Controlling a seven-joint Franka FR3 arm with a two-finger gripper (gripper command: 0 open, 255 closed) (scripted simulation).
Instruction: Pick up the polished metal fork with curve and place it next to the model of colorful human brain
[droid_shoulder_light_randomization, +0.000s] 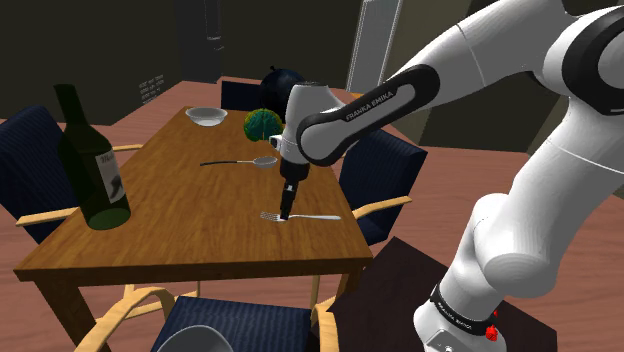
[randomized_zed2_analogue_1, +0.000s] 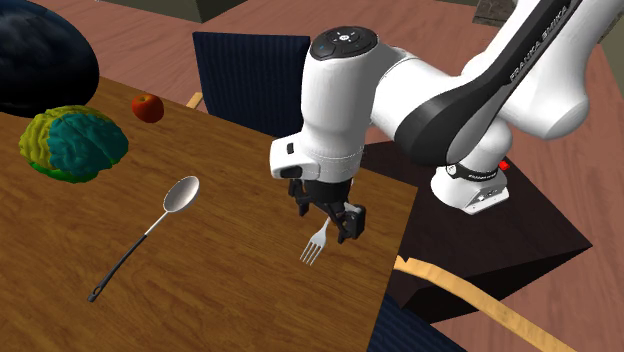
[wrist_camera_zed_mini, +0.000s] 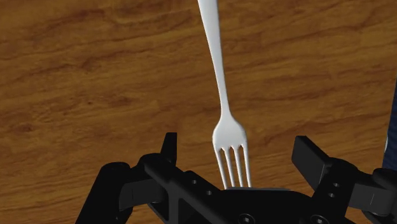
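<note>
— where's the fork (droid_shoulder_light_randomization: 320, 217)?
— flat on the wooden table (droid_shoulder_light_randomization: 180, 230), near its edge at the shoulder view's right. it's well apart from the brain model (droid_shoulder_light_randomization: 262, 124), with a spoon (droid_shoulder_light_randomization: 240, 161) between them.
— and the gripper (droid_shoulder_light_randomization: 287, 212)?
— low over the fork, fingers (wrist_camera_zed_mini: 312, 156) apart, the tines between them and not clasped.
— any writing?
— "franka emika" on the arm (droid_shoulder_light_randomization: 375, 103). the bottle (droid_shoulder_light_randomization: 90, 165) label can't be read.

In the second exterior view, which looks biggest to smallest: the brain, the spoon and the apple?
1. Brain model, the bulkiest.
2. Spoon, longer than the brain but thin.
3. Apple, smallest, though it sits farther back, so it may look smaller than it is.
</note>
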